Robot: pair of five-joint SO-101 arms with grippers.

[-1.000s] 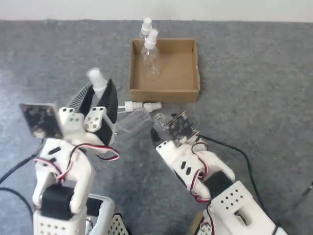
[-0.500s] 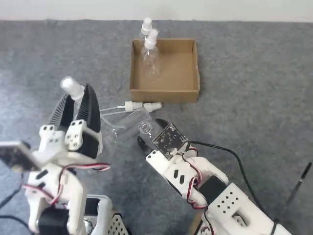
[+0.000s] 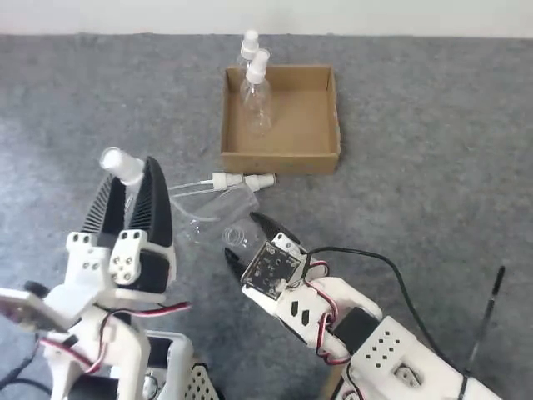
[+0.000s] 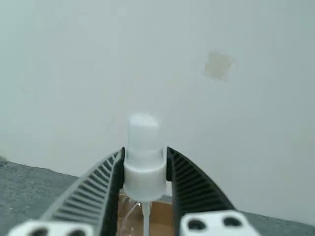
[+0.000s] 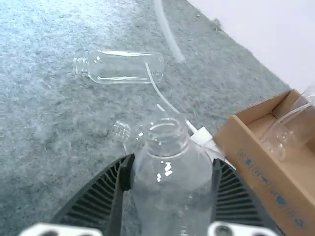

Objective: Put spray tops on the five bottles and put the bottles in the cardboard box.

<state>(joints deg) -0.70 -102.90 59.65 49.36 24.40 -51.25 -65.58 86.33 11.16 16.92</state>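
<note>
Left hand (image 4: 145, 154) grips spray top (image 4: 143, 140) aloft; right hand (image 5: 171, 166) clamps uncapped bottle (image 5: 167, 191), short of cardboard box (image 3: 279, 160) front wall

The high camera looks steeply down over both arms. One wrist camera sits close behind the left pincer (image 4: 145, 151), facing the wall (image 4: 221, 98) beyond it. The other, close behind the right pincer (image 5: 171, 162), tilts downward; the cardboard box (image 5: 256, 142) ahead appears from above too.
</note>
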